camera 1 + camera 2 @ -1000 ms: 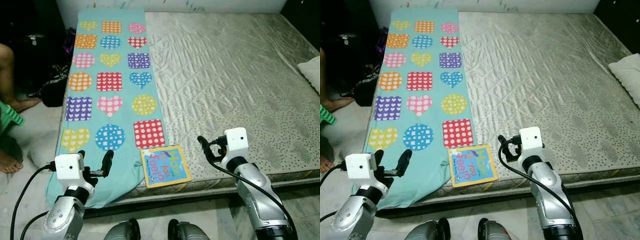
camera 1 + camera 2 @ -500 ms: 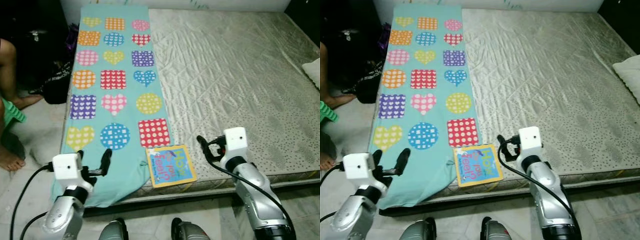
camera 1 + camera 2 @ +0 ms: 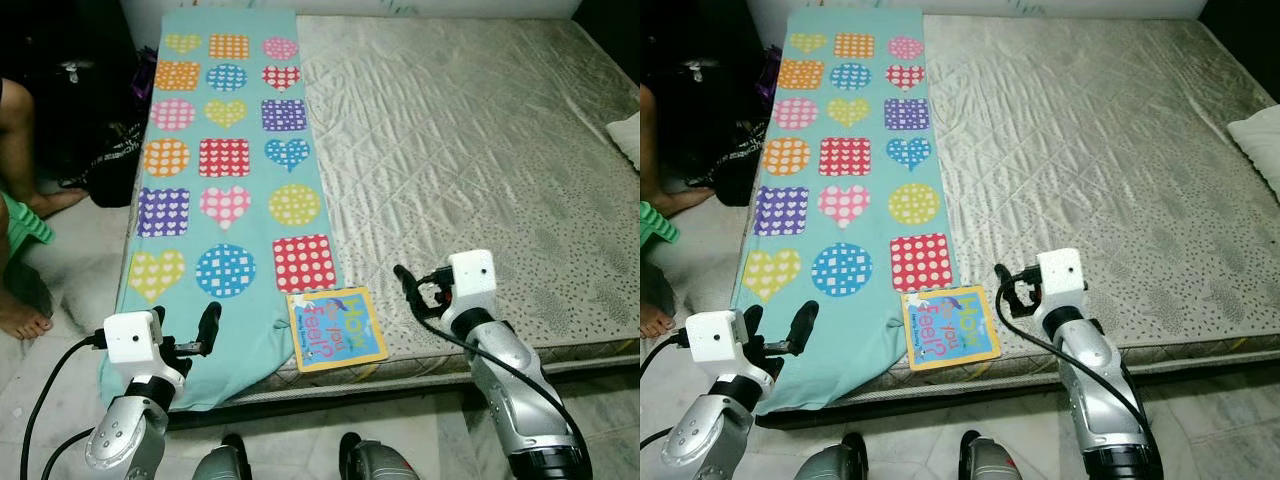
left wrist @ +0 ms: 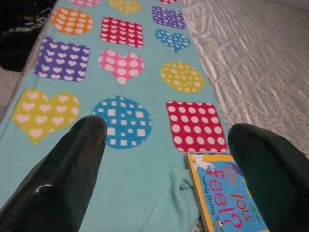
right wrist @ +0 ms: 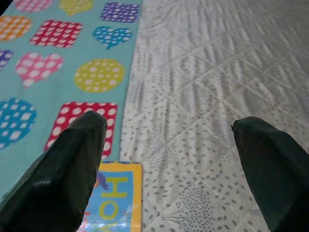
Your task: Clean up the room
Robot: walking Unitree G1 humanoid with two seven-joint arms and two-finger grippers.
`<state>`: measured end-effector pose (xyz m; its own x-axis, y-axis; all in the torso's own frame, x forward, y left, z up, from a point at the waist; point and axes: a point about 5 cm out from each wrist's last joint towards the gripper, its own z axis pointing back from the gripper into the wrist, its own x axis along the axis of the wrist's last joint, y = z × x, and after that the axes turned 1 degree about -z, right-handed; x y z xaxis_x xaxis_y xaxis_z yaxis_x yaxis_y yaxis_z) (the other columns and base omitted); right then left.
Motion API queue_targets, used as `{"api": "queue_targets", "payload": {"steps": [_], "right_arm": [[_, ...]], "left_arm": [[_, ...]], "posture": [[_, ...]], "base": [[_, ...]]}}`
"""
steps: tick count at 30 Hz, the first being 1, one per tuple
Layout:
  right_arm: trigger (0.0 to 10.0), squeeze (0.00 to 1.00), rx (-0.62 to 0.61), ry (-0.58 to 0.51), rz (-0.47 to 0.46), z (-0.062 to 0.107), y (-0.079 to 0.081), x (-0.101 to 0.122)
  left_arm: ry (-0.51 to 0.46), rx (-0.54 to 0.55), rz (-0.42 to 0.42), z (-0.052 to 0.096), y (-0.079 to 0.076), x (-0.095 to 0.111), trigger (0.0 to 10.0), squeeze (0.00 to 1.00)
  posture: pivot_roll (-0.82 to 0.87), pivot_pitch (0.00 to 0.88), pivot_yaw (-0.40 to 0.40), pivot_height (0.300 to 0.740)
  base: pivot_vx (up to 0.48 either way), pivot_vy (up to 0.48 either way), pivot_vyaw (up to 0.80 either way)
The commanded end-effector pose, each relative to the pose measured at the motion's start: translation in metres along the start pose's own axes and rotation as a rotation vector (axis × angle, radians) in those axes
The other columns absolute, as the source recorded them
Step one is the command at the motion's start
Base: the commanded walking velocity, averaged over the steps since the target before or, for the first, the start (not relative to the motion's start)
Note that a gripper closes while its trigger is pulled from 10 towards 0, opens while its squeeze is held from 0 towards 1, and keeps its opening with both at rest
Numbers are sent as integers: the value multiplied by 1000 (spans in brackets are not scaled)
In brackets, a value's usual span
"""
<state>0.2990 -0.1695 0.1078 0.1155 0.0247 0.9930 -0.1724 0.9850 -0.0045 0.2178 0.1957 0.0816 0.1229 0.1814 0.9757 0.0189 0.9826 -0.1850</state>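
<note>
A big bed has a pale cover with tiny dots. A long blue blanket with hearts, circles and squares lies along the bed's left side, and its near end hangs over the edge. A book with a yellow border lies flat at the near edge of the bed, just beside the blanket's corner and touching it. The left gripper is held up in front of the hanging end of the blanket, with its fingers open wide and holding nothing. The right gripper is over the bed just right of the book, and its fingers are open wide too. A white pillow sits at the right edge. A person's leg and foot are on the floor at the left, near a black bag.
</note>
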Motion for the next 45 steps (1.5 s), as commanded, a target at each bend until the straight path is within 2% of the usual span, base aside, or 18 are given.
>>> {"api": "queue_targets", "payload": {"steps": [1, 6, 14, 28, 45], "right_arm": [[10000, 0, -20, -4, -17, 4, -3, 1], [10000, 0, -8, -2, -29, 11, 0, -3], [10000, 0, 6, 1, -35, 12, 3, -4], [10000, 0, 55, 31, -43, 19, 10, -9], [10000, 0, 90, 56, -27, 25, 12, -10]], "left_arm": [[7, 17, -3, 5, 4, -2, 10000, 0], [1, 22, -5, 5, 5, -2, 10000, 0], [-5, 33, -4, 4, 6, -1, 10000, 0], [-6, 52, -13, 9, 8, 1, 10000, 0], [-16, 66, -21, 12, 8, 5, 10000, 0]], "posture": [[-111, 219, -58, 740], [-115, 223, -55, 740], [-116, 232, -54, 740], [-116, 268, -50, 657], [-119, 302, -59, 657]], "base": [[0, 0, 0], [0, 0, 0], [0, 0, 0], [0, 0, 0], [0, 0, 0]]}}
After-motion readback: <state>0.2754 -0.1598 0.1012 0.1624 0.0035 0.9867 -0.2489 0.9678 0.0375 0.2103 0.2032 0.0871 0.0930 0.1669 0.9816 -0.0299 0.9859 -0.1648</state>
